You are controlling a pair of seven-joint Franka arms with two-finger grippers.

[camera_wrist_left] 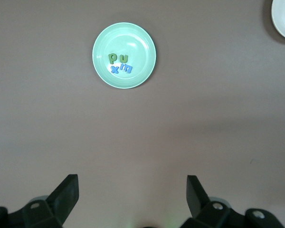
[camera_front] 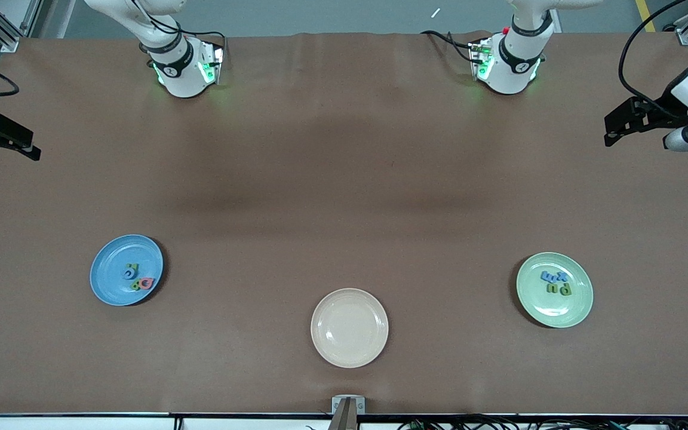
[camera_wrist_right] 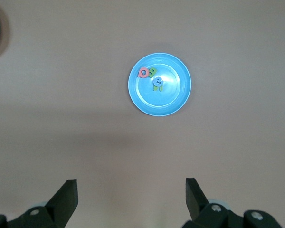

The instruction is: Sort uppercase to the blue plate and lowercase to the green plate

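Note:
The blue plate (camera_front: 111,283) (camera_wrist_right: 173,97) lies toward the right arm's end of the table. In it lie the uppercase letters: a pink-red Q (camera_wrist_right: 143,72), a green B (camera_wrist_right: 152,72), and a blue C (camera_wrist_right: 158,82) lying on a green N (camera_wrist_right: 157,88). The green plate (camera_front: 577,307) (camera_wrist_left: 138,42) lies toward the left arm's end. It holds the lowercase pieces: green p (camera_wrist_left: 113,58), green n (camera_wrist_left: 125,58), blue cross (camera_wrist_left: 115,69) and blue m (camera_wrist_left: 127,68). My left gripper (camera_wrist_left: 133,183) and right gripper (camera_wrist_right: 131,186) hang open and empty, high over bare table, each well apart from its plate.
A cream plate (camera_front: 349,327) with nothing in it lies between the two coloured plates, nearest the front camera. The arm bases (camera_front: 183,65) (camera_front: 508,63) stand along the table's edge farthest from that camera. Brown tabletop stretches between the bases and the plates.

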